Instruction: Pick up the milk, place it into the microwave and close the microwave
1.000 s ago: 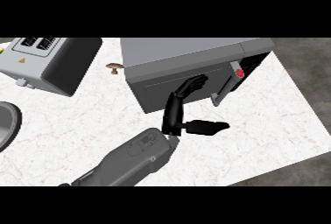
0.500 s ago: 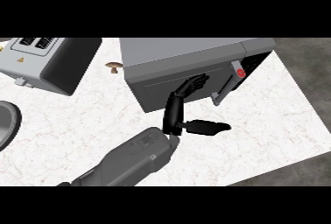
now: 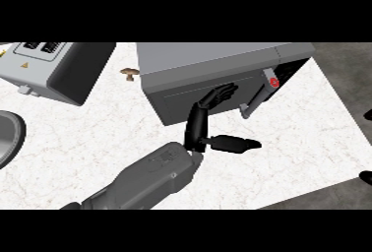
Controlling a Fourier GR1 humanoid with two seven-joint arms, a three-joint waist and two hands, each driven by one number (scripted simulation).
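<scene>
The left hand [image 3: 207, 115] lays straight fingers [image 3: 222, 92] flat on the microwave [image 3: 210, 74] door [image 3: 193, 96], nearly shut. The milk is hidden, presumably inside. The door seems stiff, hinged; push its free edge near the handle [image 3: 252, 101].

My grey box-shaped microwave [image 3: 210, 74] sits at the far middle of the white marbled counter [image 3: 87, 133], with its door [image 3: 200, 98] nearly closed and a small red spot showing at its right end. To its left lies a small brown mushroom [image 3: 130, 73], and further left a grey slotted toaster [image 3: 54, 69]; the round rim of a grey sink [image 3: 9, 135] shows at the left edge. My left hand [image 3: 200, 120] reaches up from the near side, straight fingers [image 3: 220, 93] against the door, thumb [image 3: 234, 144] pointing right over the counter.
</scene>
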